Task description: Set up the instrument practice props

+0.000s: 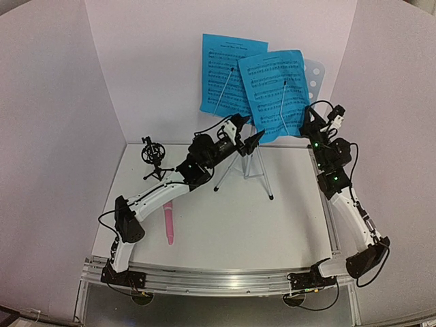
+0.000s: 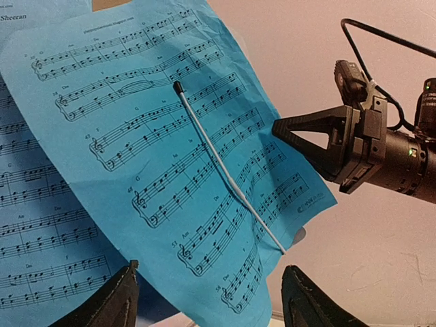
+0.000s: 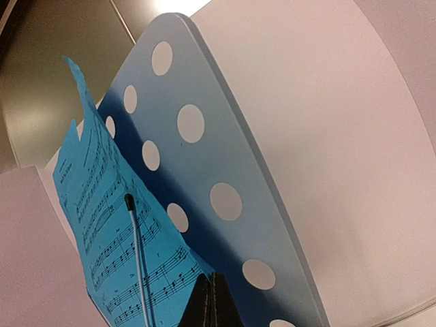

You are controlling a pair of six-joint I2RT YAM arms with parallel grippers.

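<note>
White table (image 1: 225, 231), perforated pale-blue stand (image 3: 204, 163)

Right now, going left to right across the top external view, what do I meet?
Black tripod mic holder → pink microphone → left sheet-music page → right sheet-music page → right hand. The left hand and the stand's tripod overlap mid-view, so they are left out.

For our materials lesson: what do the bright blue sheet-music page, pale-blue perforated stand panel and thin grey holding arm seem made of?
Bright blue sheet-music page: matte paper; curled, printed staves. Pale-blue perforated stand panel: painted metal or plastic, unclear; smooth, round holes. Thin grey holding arm: likely metal wire, black-tipped.
</note>
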